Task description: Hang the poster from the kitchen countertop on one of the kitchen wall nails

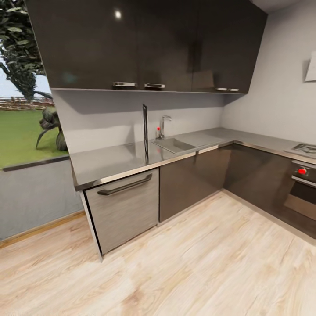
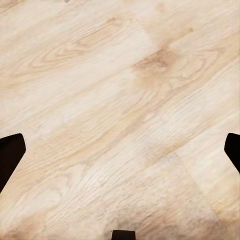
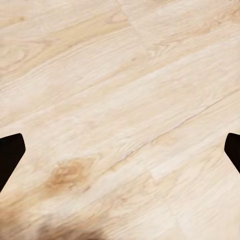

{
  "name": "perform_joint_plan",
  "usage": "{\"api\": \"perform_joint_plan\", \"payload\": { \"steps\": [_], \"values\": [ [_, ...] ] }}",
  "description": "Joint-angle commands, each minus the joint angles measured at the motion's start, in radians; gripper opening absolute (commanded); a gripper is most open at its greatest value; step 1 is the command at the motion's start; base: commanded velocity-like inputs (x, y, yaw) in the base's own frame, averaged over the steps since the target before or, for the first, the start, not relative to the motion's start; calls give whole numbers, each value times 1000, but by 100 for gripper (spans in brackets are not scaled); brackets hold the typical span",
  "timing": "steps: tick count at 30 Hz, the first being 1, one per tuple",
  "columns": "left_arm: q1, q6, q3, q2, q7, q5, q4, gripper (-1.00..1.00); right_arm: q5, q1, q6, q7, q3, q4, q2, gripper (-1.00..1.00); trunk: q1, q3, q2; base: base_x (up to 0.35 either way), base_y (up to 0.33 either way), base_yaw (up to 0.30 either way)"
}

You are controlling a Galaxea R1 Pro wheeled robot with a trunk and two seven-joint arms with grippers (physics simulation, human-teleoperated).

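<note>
bright, even light; a glare spot on the upper cabinets (image 1: 117, 14) (edges look stretched).

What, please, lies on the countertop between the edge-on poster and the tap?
In the head view, bare grey kitchen countertop and the sink near rim separate the poster from the tap.

From my head camera I see the thin upright rectangular poster (image 1: 145, 131) edge-on, a dark narrow strip standing on the long L-shaped grey brushed-metal kitchen countertop, just beside the inset sink. Its face is turned away, so I cannot make out the artwork.
</note>
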Motion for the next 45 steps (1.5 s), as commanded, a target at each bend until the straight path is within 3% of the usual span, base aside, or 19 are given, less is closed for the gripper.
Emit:
{"api": "perform_joint_plan", "payload": {
  "steps": [1,13,19,31,32,33,35,37,38,41,42,43,45],
  "values": [
    [0,-1,1,0,0,0,-1,100,7,-1,-2,-7,6,1,0,100,0,-1,0,45,-191,148],
    [0,-2,1,0,0,0,-1,100,7,-1,-5,-13,6,0,0,100,0,-1,0,57,-193,259],
    [0,-14,53,0,-4,0,-1,100,7,-1,-4,-13,6,0,1,100,0,-1,0,12,4,276],
    [0,-13,79,0,-5,5,-1,100,3,-1,-2,-6,2,-7,-7,100,0,-2,0,223,146,61],
    [0,-13,96,0,-5,17,-1,100,0,-1,-2,-6,0,-8,-8,100,0,-2,0,292,178,5],
    [0,-15,143,0,-7,46,-1,100,-4,-1,-3,-7,-2,-10,-9,100,0,-2,0,153,93,2],
    [0,-15,164,0,-8,58,-1,100,-5,-3,-4,-7,-3,-14,-9,100,0,-2,0,100,61,1],
    [0,-16,178,0,-9,65,-1,100,-5,-3,-9,-9,-3,-60,-8,100,0,-2,0,41,25,1],
    [0,-16,185,0,-9,69,-1,100,-4,-4,-12,-11,0,-192,1,100,0,-2,0,8,5,0],
    [0,-16,186,0,-9,70,-1,100,0,-4,-12,-28,1,-306,26,100,0,-2,0,4,3,0],
    [0,-16,187,0,-9,70,-1,100,3,-4,-6,-98,3,-432,52,100,0,-2,0,1,1,0],
    [0,-16,188,0,-9,71,-1,100,5,-10,102,-236,34,-691,87,100,0,-2,0,0,0,0],
    [0,-16,188,0,-9,71,-1,100,5,-13,190,-253,62,-790,92,100,0,-2,0,0,0,0]
  ]
}}
